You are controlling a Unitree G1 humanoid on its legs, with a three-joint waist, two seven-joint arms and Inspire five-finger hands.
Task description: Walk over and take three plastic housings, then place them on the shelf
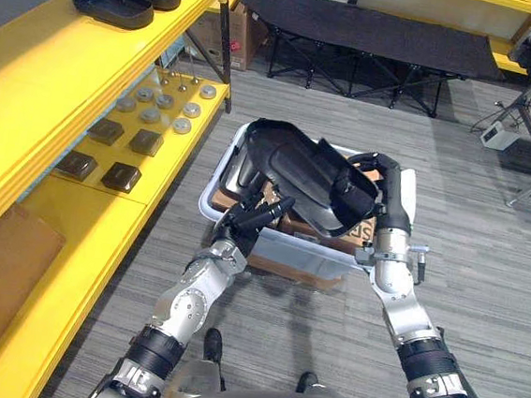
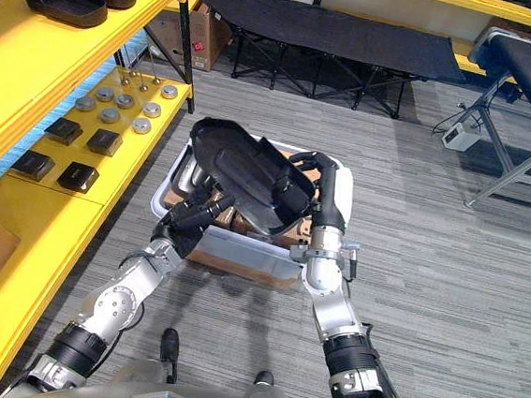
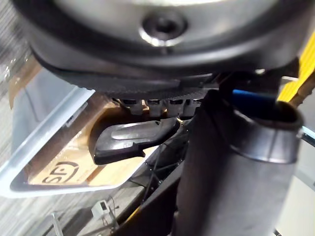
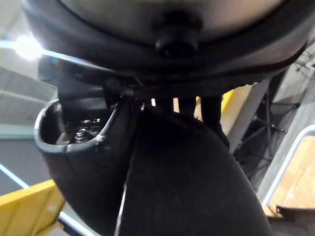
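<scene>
Right now the right hand (image 1: 352, 194) has its fingers curled over the rim of a big black plastic housing (image 1: 288, 164), holding it tilted just above the white bin (image 1: 211, 197) on the floor. The left hand (image 1: 252, 220) sits under the housing's lower edge; it is open, not gripping. So the walk-over looks finished and the picking is under way, though whether that's one housing or several nested, I couldn't say. Nothing from this lift is on the yellow shelf (image 1: 41, 83) at the robot's left, where similar housings (image 1: 115, 6) line the top level. Carrying and placing remain.
</scene>
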